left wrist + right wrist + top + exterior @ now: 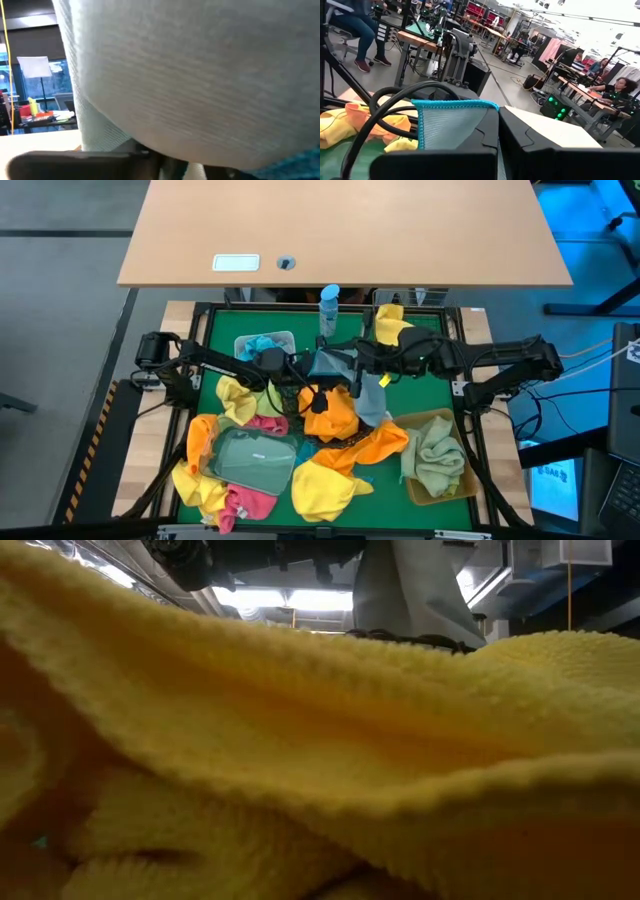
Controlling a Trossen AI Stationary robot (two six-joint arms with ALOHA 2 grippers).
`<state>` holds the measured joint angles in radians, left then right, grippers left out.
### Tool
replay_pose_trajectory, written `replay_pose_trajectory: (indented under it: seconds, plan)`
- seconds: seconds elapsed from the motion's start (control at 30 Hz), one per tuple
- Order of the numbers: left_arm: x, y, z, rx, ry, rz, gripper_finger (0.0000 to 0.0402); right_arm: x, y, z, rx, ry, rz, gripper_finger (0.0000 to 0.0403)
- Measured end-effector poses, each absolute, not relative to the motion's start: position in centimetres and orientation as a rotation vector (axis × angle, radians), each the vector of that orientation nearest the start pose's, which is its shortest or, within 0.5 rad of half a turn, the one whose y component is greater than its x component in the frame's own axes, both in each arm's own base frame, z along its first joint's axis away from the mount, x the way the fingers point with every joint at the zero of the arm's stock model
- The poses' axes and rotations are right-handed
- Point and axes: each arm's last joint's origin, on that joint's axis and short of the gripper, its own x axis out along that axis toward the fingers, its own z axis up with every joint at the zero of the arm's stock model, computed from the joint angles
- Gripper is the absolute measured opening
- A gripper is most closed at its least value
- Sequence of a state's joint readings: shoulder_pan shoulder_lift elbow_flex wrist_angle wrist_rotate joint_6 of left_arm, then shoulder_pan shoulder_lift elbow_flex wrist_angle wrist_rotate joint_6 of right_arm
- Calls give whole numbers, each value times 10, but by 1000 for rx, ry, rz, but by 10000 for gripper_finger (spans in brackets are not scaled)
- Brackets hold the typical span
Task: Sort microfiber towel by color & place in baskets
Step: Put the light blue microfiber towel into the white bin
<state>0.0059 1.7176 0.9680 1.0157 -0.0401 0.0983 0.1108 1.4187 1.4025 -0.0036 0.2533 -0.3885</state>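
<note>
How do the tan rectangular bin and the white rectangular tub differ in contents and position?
The tan rectangular bin holds a bundled pale green towel; the white rectangular tub holds a blue towel. The tan bin sits at the mat's near right corner and is turned at an angle; the white tub sits far left, close beside the left gripper, and lies square to the mat. Both are rectangular; the tan bin also holds some yellow-green cloth.

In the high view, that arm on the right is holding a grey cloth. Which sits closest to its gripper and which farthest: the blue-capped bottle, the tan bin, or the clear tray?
From the right gripper, which holds the grey towel:
1. Blue-capped bottle, just beyond it at the mat's far edge.
2. Clear tray, near left.
3. Tan bin, near right corner.
The bin and tray are close; the bin looks slightly farther.
</note>
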Motion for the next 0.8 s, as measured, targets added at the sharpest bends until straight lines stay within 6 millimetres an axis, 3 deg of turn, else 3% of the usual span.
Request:
replay_pose_trajectory:
  seconds: [0.2, 0.53, 0.8]
  plan:
    - [372, 3, 267, 90, -263, 57, 11, 320, 27, 419, -389, 54, -188, 2]
    - [372, 3, 267, 76, -253, 55, 5, 317, 23, 418, -304, 92, -298, 18]
    - [372, 3, 267, 74, -253, 55, 4, 301, 22, 442, -258, 253, -266, 114]
